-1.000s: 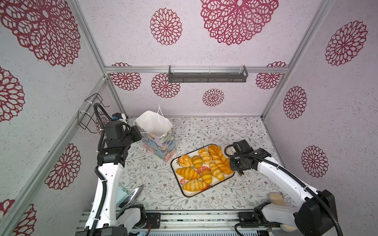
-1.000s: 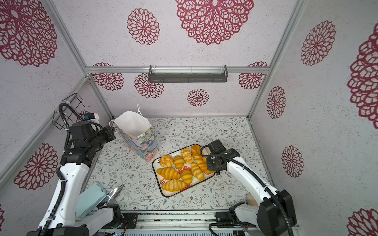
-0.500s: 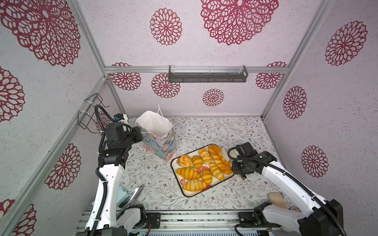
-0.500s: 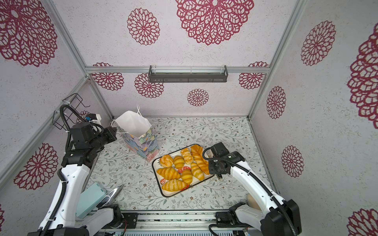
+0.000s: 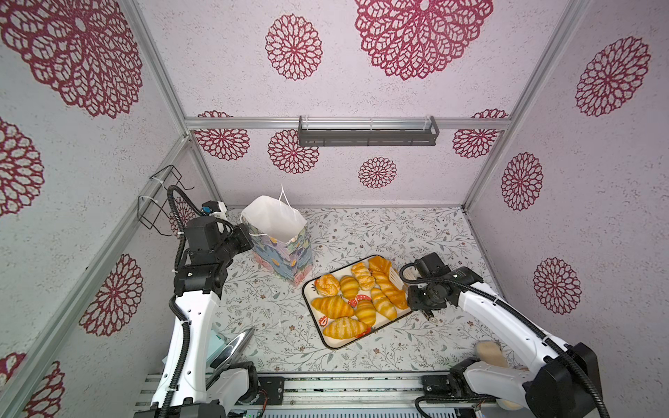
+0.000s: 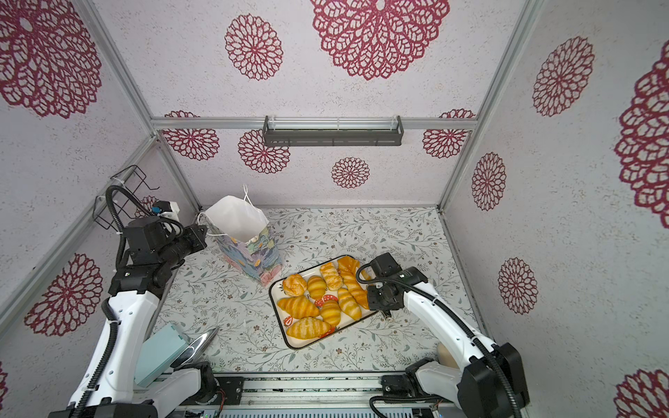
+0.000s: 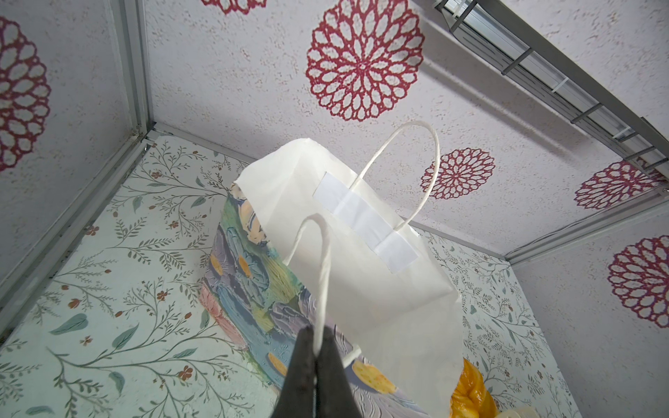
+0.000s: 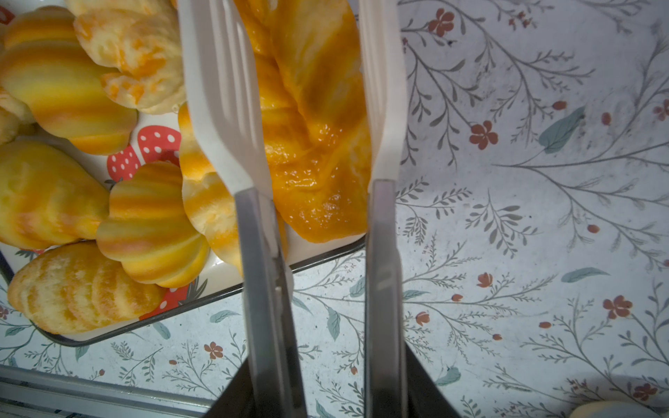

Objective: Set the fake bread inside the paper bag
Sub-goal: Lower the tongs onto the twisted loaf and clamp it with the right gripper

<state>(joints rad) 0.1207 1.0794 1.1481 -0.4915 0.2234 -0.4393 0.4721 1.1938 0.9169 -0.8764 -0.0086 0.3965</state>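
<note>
While both top views hide its fingertips, the left wrist view shows the left gripper (image 7: 316, 343) pinched tight on the cord handle (image 7: 324, 267) of the paper bag (image 5: 286, 249), which stands upright at ten o'clock of the tray (image 5: 380, 326). All the fake bread (image 5: 331, 307) lies on that tray. The right wrist view shows the right gripper (image 8: 325, 394) clasping tongs (image 8: 221, 90), their white blades apart astride the plaited loaf (image 8: 311, 144) at the tray's three-o'clock edge. Since a second ago that wrist has slipped slightly toward six o'clock; the bag and left arm have stayed put.
</note>
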